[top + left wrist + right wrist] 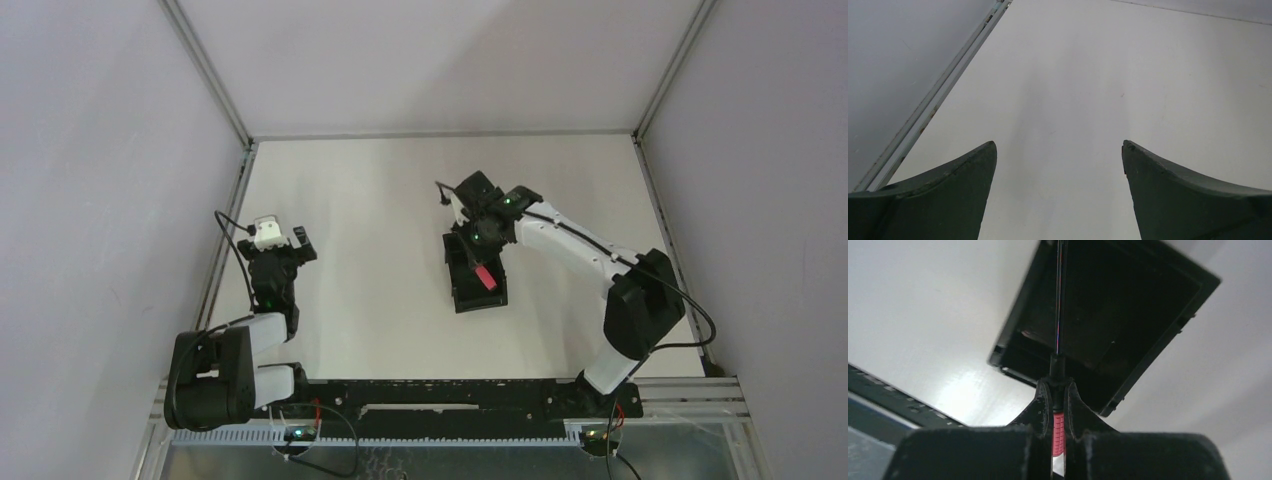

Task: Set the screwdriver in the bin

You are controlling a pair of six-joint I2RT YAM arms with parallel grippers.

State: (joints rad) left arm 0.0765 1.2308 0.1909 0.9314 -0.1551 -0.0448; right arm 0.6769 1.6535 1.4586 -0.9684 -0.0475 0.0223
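The slim red-handled screwdriver (1059, 432) with a thin dark shaft is clamped by its handle in the right gripper (1058, 390), its shaft pointing to 12 o'clock in the wrist view over the small black rectangular plastic bin (1128, 305) on the white table (370, 200), while the left gripper (1059, 150), at the bin's 9 o'clock, hangs with its jaws spread wide.

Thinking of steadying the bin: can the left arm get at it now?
Probably not cleanly. The table between the left gripper and the bin is bare, but the right gripper, shut on the screwdriver, hangs over the bin.
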